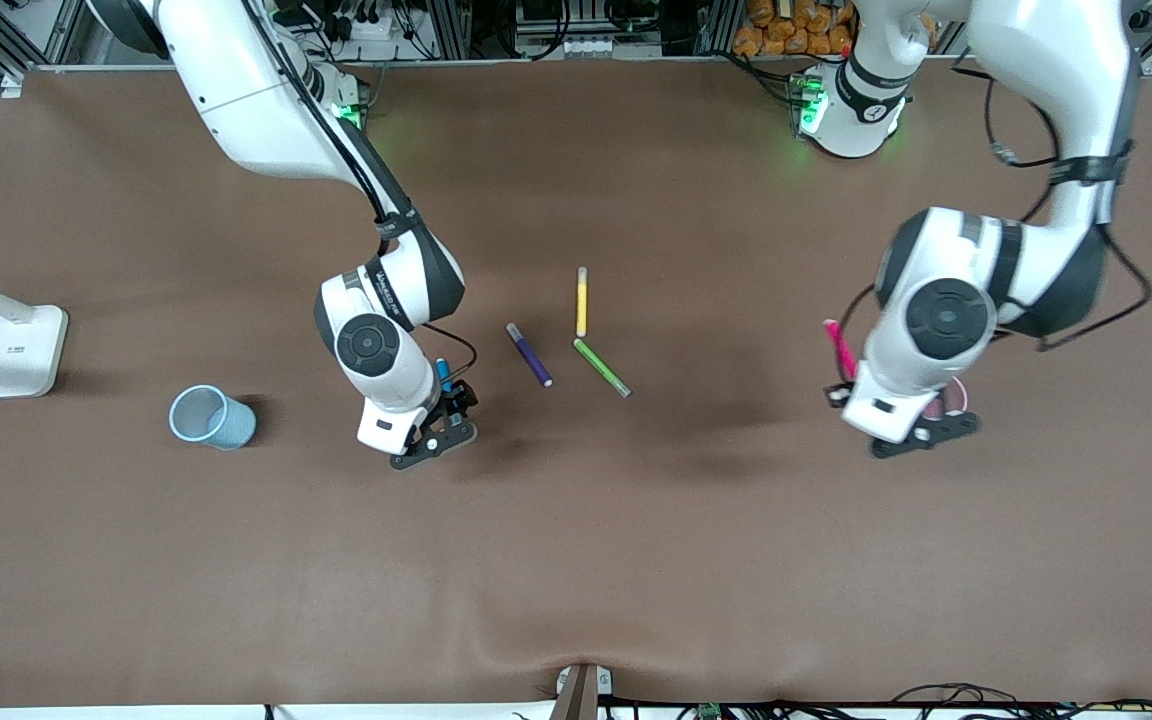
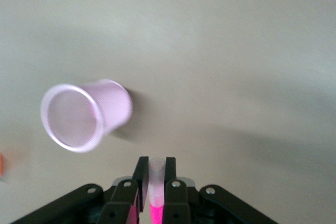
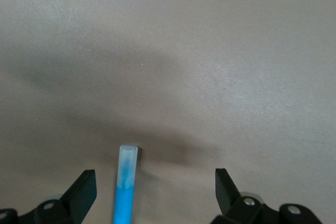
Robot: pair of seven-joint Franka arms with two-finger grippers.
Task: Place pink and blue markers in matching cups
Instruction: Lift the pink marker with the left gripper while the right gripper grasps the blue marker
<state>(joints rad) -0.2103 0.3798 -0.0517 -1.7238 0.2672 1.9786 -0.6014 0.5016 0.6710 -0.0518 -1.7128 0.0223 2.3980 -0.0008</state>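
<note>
Pink marker (image 2: 156, 192) clamped in left tool (image 2: 155, 182) nr pink cup (image 2: 86, 115); misaligned drop tips cup. Right tool (image 3: 152, 187) fingers apart, blue marker (image 3: 126, 182) loose, may slip.

The table (image 1: 576, 560) is evenly lit from above; soft shadows are cast beneath both arms. The pink cup (image 2: 84, 115) is slightly blurred in the left wrist view.

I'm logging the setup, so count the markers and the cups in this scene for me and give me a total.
Markers: 5 (pink marker in the left hand, blue marker between the right hand's open fingers, purple marker, yellow marker, green marker)
Cups: 2 (blue cup, pink cup)
Total: 7
</note>
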